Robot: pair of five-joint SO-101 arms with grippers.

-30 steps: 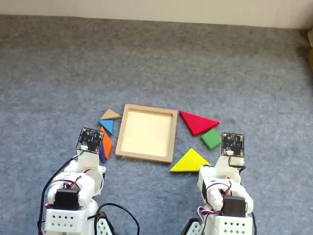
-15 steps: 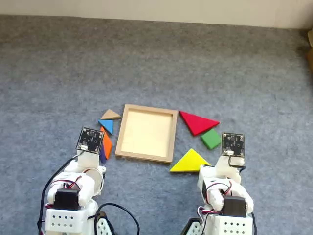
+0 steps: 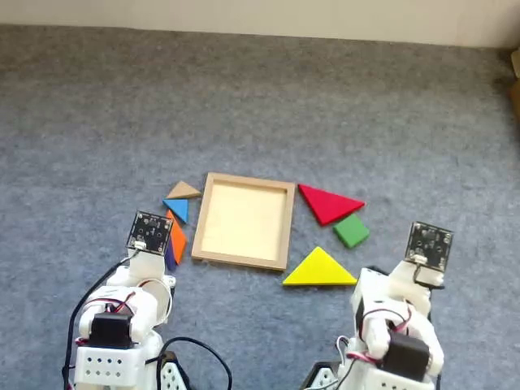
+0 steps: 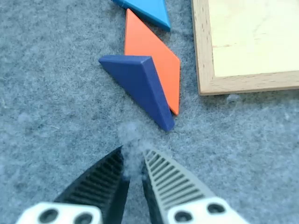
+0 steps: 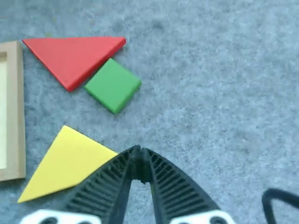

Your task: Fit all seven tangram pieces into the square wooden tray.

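High view: wooden tray [image 3: 244, 179] unfilled on grey worktop [image 3: 260, 97]; yellow triangle [image 3: 319, 268] just beside it. Left claw [image 4: 133, 161] and right claw [image 5: 136, 163]: both closed, empty. Risk: flat triangle likely skids away when pinched.

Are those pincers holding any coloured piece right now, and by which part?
Nothing is held: the left tool and right tool are both shut and empty.

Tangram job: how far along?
Done: nothing; the square wooden tray is empty. In hand: nothing; left gripper and right gripper are shut, empty. To do: all seven. Tan triangle, light blue triangle, dark blue triangle, orange parallelogram on the left arm's side; red triangle, yellow triangle, green square opposite.
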